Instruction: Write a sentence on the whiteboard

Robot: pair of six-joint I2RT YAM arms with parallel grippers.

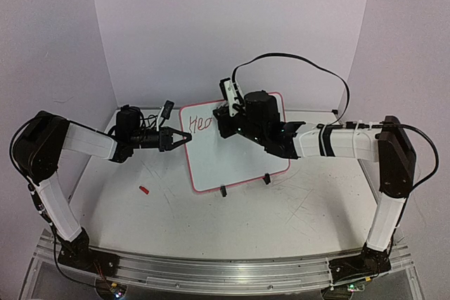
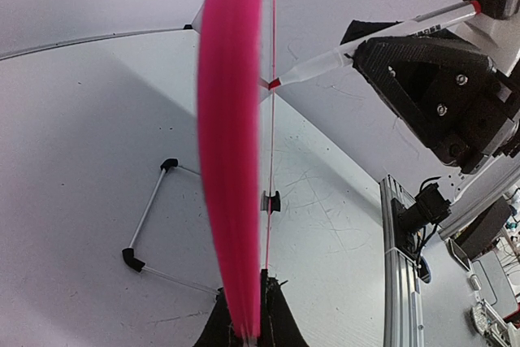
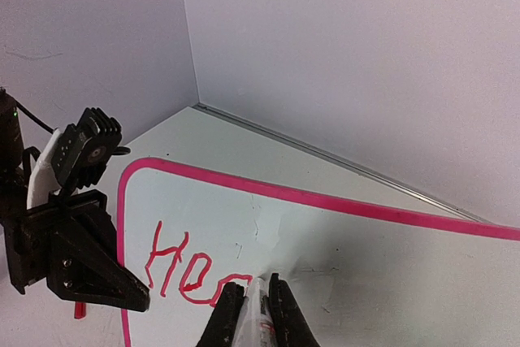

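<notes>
The whiteboard (image 1: 235,163) stands tilted on two black clip feet mid-table, its pink rim (image 2: 231,160) edge-on in the left wrist view. Red letters (image 1: 202,124) are written at its upper left and also show in the right wrist view (image 3: 183,270). My left gripper (image 1: 184,136) is shut on the board's left edge, jaws either side of the rim (image 2: 248,327). My right gripper (image 1: 223,116) is shut on a white marker (image 3: 260,318), whose red tip (image 2: 275,83) touches the board at the end of the last letter.
A small red cap (image 1: 144,190) lies on the table left of the board. A thin metal rod with black ends (image 2: 150,213) lies behind the board. A black cable (image 1: 309,68) loops over the right arm. An aluminium rail (image 1: 225,272) runs along the near edge.
</notes>
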